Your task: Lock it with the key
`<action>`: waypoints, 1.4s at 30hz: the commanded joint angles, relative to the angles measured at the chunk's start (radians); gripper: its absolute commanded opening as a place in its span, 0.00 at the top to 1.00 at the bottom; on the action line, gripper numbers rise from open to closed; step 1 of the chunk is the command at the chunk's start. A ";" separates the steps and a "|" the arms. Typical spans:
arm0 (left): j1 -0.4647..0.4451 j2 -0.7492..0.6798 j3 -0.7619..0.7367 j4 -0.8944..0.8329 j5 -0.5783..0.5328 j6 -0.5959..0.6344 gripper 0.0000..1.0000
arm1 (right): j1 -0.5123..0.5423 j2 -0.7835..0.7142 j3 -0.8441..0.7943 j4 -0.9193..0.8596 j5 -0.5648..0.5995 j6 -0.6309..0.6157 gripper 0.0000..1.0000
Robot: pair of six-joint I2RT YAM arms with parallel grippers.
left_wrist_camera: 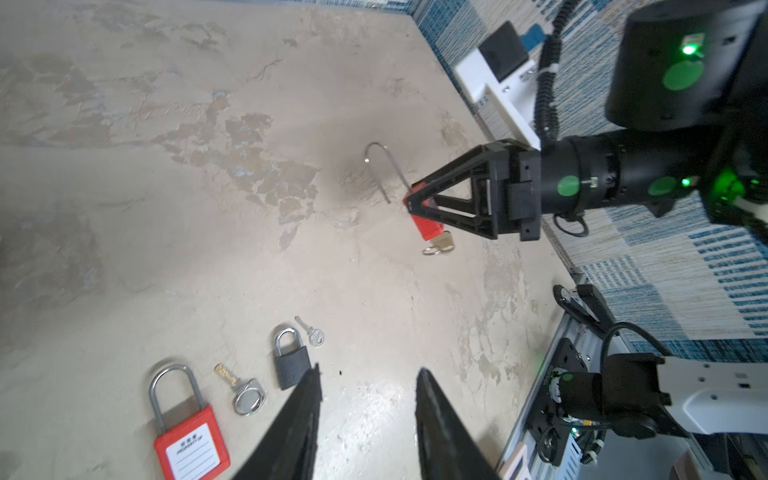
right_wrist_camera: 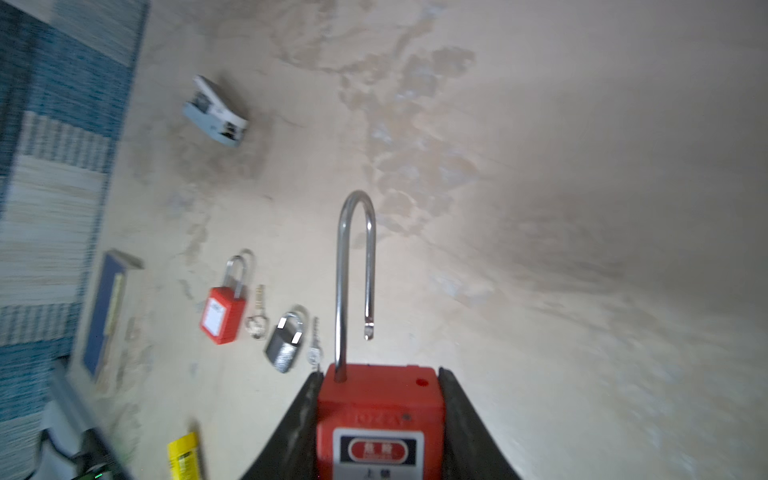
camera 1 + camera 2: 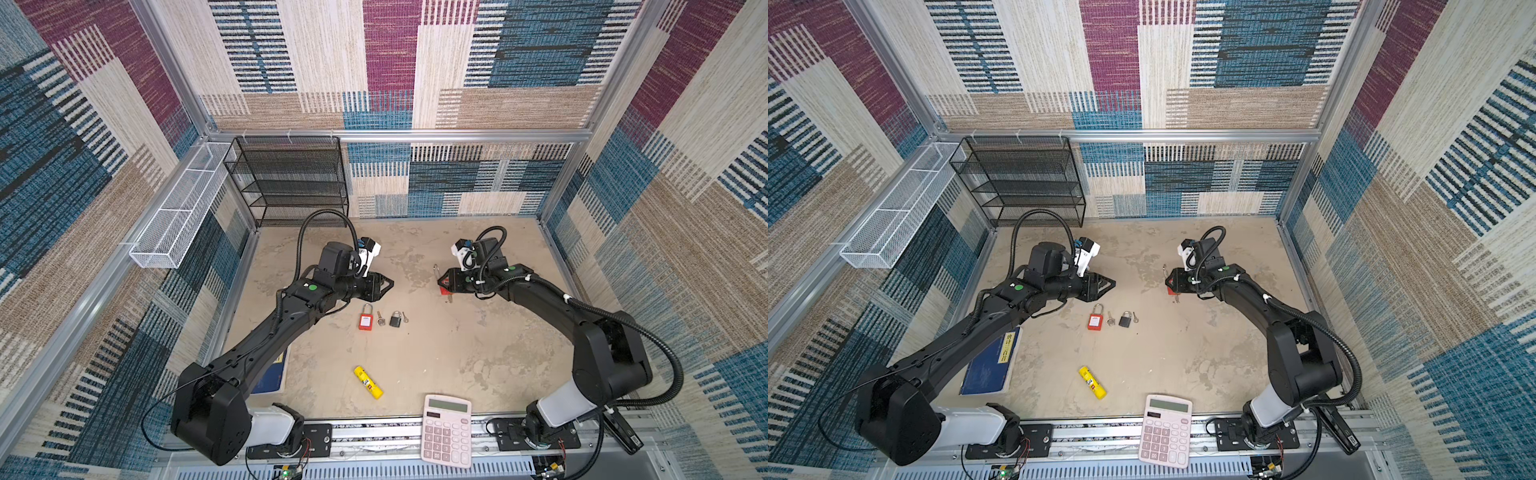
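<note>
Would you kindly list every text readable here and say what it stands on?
"PROPERTY OF": white label on the red short-shackled plastic padlock lying on the table; the characters above it are unreadable.
Blurred, unreadable: label and embossed brand on the red long-shackled padlock in the right gripper.
Too small: keys of the pink calculator, yellow glue stick, yellow strip on the blue book.

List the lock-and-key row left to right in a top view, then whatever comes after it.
In a top view: red padlock → large key → dark grey padlock → small key. Further right and farther back, the right claw grips a second red padlock, shackle open.
</note>
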 commanded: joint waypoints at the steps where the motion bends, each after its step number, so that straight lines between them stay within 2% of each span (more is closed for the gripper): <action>1: 0.000 -0.013 0.039 0.055 0.066 0.096 0.60 | 0.001 0.036 0.070 0.042 -0.331 0.059 0.70; 4: 0.000 -0.031 0.081 0.011 0.106 0.260 0.59 | 0.001 0.066 0.160 -0.011 -0.404 0.038 0.70; 6: 0.000 -0.049 0.094 -0.013 0.184 0.377 0.59 | 0.001 0.081 0.216 -0.065 -0.427 0.003 0.70; 9: -0.001 -0.082 0.084 -0.032 0.230 0.559 0.59 | 0.001 0.085 0.258 -0.101 -0.431 -0.020 0.70; 13: 0.000 -0.084 0.116 -0.085 0.258 0.748 0.59 | 0.001 0.093 0.303 -0.124 -0.473 -0.018 0.70; 16: -0.002 -0.071 0.142 -0.109 0.301 0.888 0.59 | 0.001 0.079 0.331 -0.127 -0.462 -0.010 0.69; 18: -0.002 -0.063 0.150 -0.077 0.306 0.920 0.59 | 0.001 0.062 0.342 -0.114 -0.419 0.023 0.69; 20: -0.005 -0.053 0.152 -0.011 0.306 0.907 0.57 | 0.001 0.024 0.310 -0.020 -0.412 0.109 0.68; 23: -0.019 -0.051 0.129 0.101 0.282 0.894 0.51 | 0.001 -0.033 0.240 0.183 -0.505 0.261 0.68; 26: -0.026 -0.051 0.112 0.172 0.273 0.913 0.46 | 0.001 -0.044 0.280 0.189 -0.549 0.280 0.68; 30: -0.030 -0.062 0.125 0.156 0.271 1.061 0.45 | 0.001 -0.010 0.415 -0.023 -0.515 0.137 0.68; 36: -0.046 -0.071 0.148 0.142 0.166 1.305 0.46 | 0.003 -0.004 0.509 -0.235 -0.335 -0.057 0.69; 42: -0.078 -0.048 0.191 0.090 0.128 1.548 0.46 | 0.078 -0.045 0.504 -0.373 -0.065 -0.361 0.69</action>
